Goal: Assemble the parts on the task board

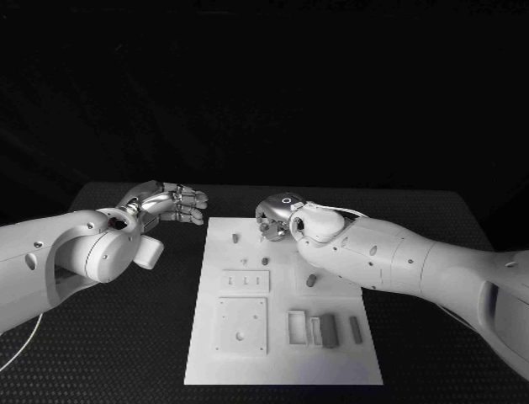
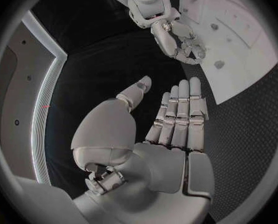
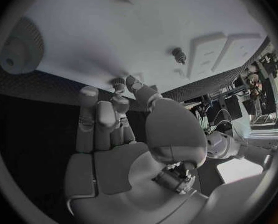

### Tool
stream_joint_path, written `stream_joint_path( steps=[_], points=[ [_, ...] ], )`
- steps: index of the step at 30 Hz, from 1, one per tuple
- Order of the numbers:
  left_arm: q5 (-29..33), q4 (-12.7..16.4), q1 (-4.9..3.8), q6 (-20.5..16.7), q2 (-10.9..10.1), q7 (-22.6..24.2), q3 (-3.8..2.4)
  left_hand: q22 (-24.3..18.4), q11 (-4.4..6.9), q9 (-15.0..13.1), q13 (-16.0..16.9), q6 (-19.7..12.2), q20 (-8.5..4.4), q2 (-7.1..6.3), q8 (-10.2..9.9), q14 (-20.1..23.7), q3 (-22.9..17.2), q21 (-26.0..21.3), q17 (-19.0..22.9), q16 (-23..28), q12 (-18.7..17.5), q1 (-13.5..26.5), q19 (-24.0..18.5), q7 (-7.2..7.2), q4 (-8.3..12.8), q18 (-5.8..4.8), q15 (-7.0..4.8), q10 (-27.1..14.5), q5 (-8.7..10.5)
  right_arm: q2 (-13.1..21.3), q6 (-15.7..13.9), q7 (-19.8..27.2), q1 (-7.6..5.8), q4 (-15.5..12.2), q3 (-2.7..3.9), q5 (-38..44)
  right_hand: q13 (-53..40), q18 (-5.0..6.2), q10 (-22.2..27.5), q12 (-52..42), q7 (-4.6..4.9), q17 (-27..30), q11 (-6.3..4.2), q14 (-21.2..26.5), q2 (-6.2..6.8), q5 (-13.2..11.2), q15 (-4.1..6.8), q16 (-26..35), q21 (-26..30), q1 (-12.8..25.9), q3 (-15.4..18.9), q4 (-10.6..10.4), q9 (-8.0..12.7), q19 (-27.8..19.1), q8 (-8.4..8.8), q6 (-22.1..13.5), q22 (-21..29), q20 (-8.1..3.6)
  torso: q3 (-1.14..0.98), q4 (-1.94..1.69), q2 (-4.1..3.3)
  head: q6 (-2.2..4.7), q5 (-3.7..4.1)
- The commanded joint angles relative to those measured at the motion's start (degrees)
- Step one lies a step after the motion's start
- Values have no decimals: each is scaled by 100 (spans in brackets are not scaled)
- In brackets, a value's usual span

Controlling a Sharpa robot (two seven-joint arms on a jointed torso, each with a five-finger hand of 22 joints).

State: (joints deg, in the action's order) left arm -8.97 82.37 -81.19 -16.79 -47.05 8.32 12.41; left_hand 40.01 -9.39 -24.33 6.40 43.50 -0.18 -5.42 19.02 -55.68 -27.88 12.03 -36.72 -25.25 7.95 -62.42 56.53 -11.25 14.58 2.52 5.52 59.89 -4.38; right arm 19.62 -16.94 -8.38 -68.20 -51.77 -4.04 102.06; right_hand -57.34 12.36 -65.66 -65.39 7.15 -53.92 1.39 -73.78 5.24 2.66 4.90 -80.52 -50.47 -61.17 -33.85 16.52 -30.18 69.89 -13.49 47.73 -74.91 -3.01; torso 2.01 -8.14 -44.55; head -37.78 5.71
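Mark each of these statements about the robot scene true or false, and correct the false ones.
1. The left hand holds a part. False: its fingers are stretched out with nothing between them.
2. The right hand is over the far end of the task board. True.
3. The task board lies on a white table. False: the table is black.
4. The left hand hovers over the middle of the task board. False: it is beside the board's far left corner, over the table.
5. Several narrow upright blocks stand side by side near the board's near right corner. True.
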Motion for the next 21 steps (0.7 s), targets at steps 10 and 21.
stream_joint_path(
  steps=[10, 21],
  points=[
    [-10, 21, -9, 56, -23, 35, -3, 7, -6, 7, -8, 17, -12, -14, -35, -44, 2, -3, -16, 45, -26, 66, 4, -71, 28, 52, -10, 26, 30, 161, -137, -17, 1, -147, -1, -47, -7, 264, 23, 32, 187, 9, 102, -2, 119, 8, -98, -13, 11, 13, -26, -52, 45, 20, 109, -335, -79, -27, -7, 7, -5, 17, -24],
    [-7, -6, -9, 30, -112, 52, -2, 9, -6, 8, -7, 18, -13, -16, -35, -45, 1, -4, -22, 50, -29, 66, 3, -70, 32, 52, -10, 27, 30, 974, -354, -132, -36, -1120, 217, -275, -17, 264, 18, 14, 205, 12, 121, -15, 186, 7, -117, -28, 9, 69, -36, -120, 26, 55, 69, -261, -76, -26, -14, 56, -7, 135, 2]
  ],
)
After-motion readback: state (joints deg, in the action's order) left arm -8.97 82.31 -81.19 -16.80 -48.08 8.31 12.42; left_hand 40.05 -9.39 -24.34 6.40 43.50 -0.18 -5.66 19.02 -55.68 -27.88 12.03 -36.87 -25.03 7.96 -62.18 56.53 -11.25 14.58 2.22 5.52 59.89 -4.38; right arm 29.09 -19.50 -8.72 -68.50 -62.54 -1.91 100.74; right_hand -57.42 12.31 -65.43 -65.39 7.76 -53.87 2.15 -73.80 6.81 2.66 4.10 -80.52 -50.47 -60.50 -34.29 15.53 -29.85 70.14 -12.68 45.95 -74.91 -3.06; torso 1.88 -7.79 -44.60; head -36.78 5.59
